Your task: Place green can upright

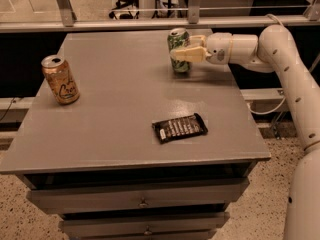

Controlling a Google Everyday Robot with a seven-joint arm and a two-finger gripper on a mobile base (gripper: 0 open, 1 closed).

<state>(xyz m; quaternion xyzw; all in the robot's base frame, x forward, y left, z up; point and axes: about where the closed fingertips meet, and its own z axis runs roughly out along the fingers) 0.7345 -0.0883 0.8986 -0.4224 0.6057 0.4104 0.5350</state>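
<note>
– One can matters here. Where's the green can (176, 40)?
– Far right part of the grey table (115, 114), near the back edge. Upright, silver top up. Base looks to be just above the tabletop.
– Gripper?
– Gripper (183, 48) is at the can, reaching in from the right at about mid-height. It's clamped on the green can: one beige finger (189, 54) lies across the front of the label, the other sits behind, up near the rim.
– Arm?
– White arm (280, 49) comes in from the right edge of the view. The forearm runs roughly level over the table's right rear corner, and the rest drops down past the table's right side.
– Anything close to the can?
– Nothing touching it but the gripper. A dark snack bar wrapper (179, 127) lies flat nearer the front edge, a bit askew, well apart from the can. The orange can (60, 79) stands at the left side, also well apart, script lettering facing the camera.
– Below and behind?
– Drawers (142, 196) with small knobs under the tabletop. A metal rail (150, 24) runs across behind the table. Speckled floor (30, 214) on either side.
</note>
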